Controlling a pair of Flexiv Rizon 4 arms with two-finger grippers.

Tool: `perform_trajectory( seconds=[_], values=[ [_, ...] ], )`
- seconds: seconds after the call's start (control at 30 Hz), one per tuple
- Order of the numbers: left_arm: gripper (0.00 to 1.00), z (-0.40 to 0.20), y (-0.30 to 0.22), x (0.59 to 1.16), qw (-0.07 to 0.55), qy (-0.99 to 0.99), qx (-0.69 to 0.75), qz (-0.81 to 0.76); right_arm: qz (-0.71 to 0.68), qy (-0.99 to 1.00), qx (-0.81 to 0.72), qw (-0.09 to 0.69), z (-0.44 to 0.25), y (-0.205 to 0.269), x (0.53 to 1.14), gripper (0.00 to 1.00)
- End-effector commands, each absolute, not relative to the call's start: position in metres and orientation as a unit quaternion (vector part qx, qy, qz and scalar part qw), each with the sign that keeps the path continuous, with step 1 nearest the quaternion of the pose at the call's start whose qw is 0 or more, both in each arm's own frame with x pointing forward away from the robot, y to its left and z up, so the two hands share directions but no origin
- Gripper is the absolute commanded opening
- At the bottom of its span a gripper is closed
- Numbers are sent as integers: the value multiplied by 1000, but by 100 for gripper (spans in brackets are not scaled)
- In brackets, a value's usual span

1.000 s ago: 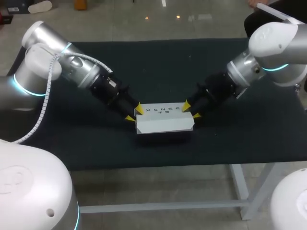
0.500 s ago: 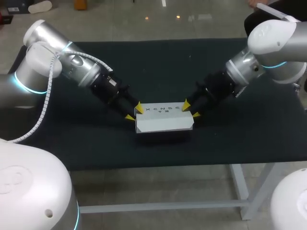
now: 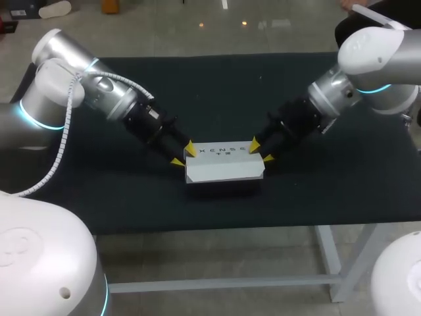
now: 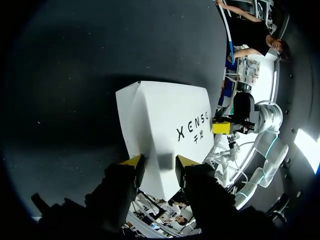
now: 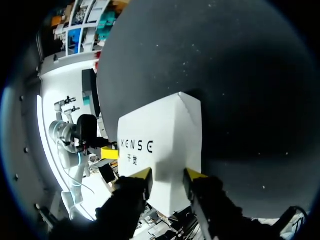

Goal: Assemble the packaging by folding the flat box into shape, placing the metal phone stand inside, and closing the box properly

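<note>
Black cloth nearest, spread over the worktop (image 3: 217, 210) up to its front edge. Just beyond, about mid-worktop, white cardboard box (image 3: 223, 168): folded up into shape, held tilted above the cloth with its printed face up, top closed as far as can be seen.

At the box's left end, left end effector (image 3: 183, 155): narrowly parted, yellow tips set on either side of that end, the box clamped between them. At the right end, right end effector (image 3: 262, 151): likewise narrowly parted, tips on either side of that end, gripping the box. Farther back, both arms slanting away toward the worktop's rear corners.

No metal phone stand in sight on the cloth. Presumably inside the box, though not to be confirmed from these views.

Judged to be the closing step: box gripped at both ends and held up. Next move calls for even lowering by the two arms, so as to set the box level on the cloth. Then a check that both flaps sit flush before backing off straight along the box's long axis. Risk with an uneven release: one flap springing open, or the box turning askew.
</note>
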State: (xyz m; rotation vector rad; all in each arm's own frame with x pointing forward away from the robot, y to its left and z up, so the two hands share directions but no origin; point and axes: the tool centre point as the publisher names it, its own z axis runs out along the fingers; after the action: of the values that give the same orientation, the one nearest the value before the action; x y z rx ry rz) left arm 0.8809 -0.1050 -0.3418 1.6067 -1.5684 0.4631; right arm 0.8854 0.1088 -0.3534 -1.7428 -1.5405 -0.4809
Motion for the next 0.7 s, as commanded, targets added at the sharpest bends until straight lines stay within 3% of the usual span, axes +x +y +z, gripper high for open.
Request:
perform_trajectory(
  seconds=[0.03,0.7],
  values=[
    [43,-341,-123,882,414,-624,637,184,-185,-603,-679,377,-356,129,887,42],
    [43,-341,-120,881,413,-620,640,186,-182,-601,-682,375,-357,124,887,42]
  ],
)
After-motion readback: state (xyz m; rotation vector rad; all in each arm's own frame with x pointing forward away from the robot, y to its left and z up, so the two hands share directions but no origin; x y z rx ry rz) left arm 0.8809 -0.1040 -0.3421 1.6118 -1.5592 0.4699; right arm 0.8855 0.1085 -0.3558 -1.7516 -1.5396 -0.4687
